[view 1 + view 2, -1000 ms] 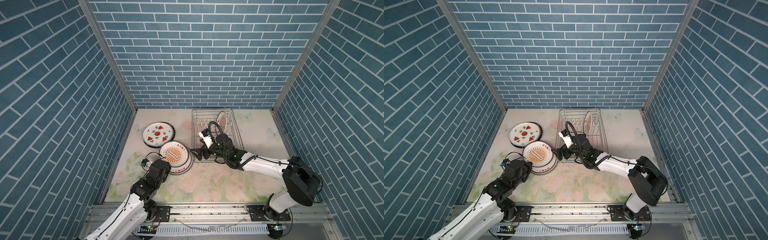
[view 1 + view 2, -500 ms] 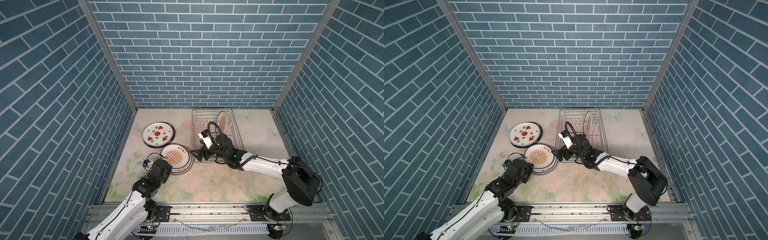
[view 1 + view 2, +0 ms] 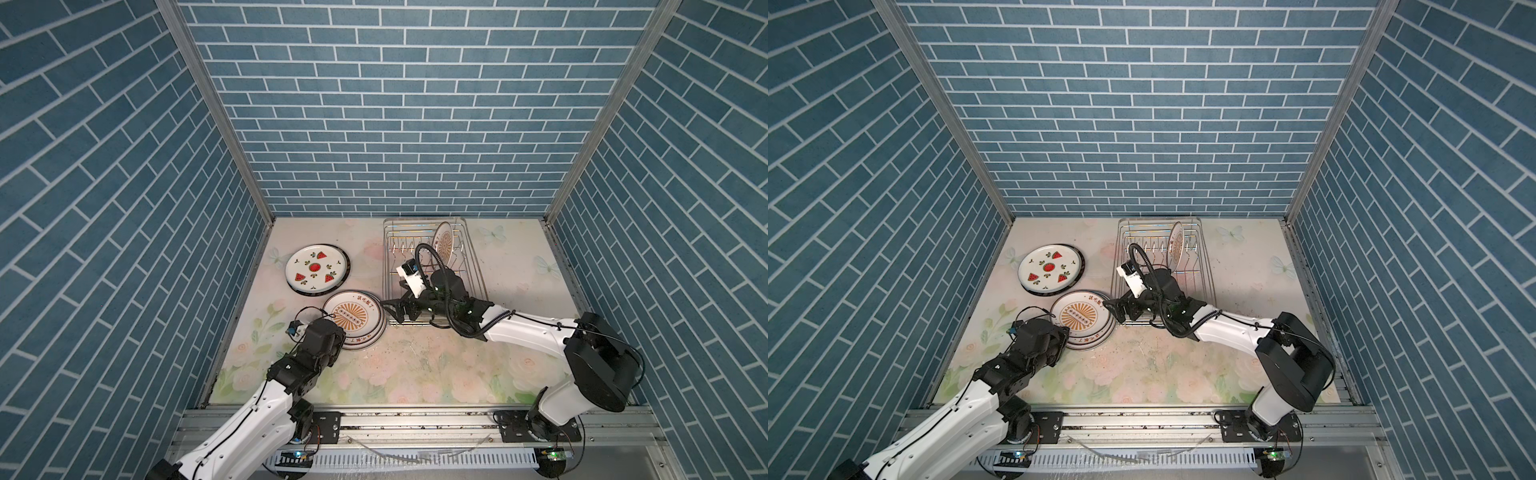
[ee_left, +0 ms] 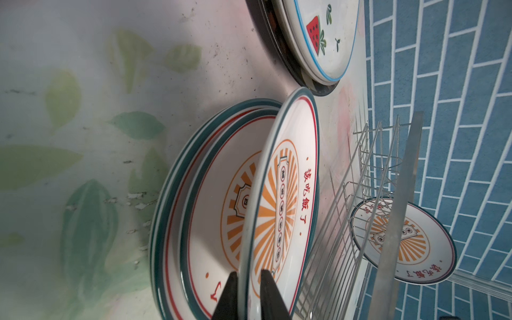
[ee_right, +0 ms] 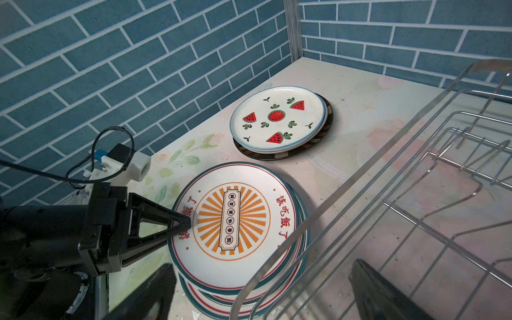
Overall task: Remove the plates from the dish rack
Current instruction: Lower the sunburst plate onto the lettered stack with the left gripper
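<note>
From above, the left gripper (image 4: 248, 273) is hidden under its own wrist; close up it pinches the rim of the top sunburst plate (image 5: 232, 219), tilted over its stack (image 4: 194, 235) left of the dish rack (image 3: 473, 266). The rack runs near to far, with an upright plate (image 3: 444, 245) on edge at its far end. The right gripper (image 3: 390, 311) gapes empty at the rack's near corner. The watermelon plate (image 3: 316, 268) nearly covers a dark-rimmed plate (image 5: 277, 156). The tabletop (image 3: 415, 365) is flowered and the walls (image 3: 395, 124) are blue brick.

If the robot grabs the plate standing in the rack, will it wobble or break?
The plate stands on edge in the rack, so it could tip or roll. It looks glossy and stiff: probably slippery, and might chip if dropped.
</note>
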`<move>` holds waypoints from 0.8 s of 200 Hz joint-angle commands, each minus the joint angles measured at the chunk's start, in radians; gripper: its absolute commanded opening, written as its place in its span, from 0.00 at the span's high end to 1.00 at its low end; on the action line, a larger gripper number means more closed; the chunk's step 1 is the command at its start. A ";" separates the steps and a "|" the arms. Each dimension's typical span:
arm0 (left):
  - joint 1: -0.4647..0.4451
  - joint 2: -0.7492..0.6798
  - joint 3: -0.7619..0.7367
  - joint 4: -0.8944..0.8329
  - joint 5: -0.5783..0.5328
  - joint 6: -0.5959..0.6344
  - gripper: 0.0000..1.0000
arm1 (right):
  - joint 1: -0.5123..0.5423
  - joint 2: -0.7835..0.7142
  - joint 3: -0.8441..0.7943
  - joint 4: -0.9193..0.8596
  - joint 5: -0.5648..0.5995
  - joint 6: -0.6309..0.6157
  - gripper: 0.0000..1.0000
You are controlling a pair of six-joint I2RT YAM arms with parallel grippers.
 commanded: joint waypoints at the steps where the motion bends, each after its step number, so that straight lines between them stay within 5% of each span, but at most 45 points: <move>1: 0.005 -0.013 -0.012 0.022 0.002 0.001 0.78 | 0.007 -0.016 -0.008 0.037 0.006 -0.029 0.01; 42: 0.005 -0.018 -0.025 0.038 -0.002 -0.003 0.73 | 0.007 -0.012 -0.008 0.037 0.017 -0.029 0.01; 102: 0.004 0.000 -0.025 0.032 -0.037 -0.005 0.48 | 0.007 -0.007 -0.008 0.032 0.022 -0.027 0.01; 160: 0.004 0.057 0.006 0.012 -0.076 -0.003 0.47 | 0.008 -0.007 -0.012 0.043 -0.021 -0.041 0.01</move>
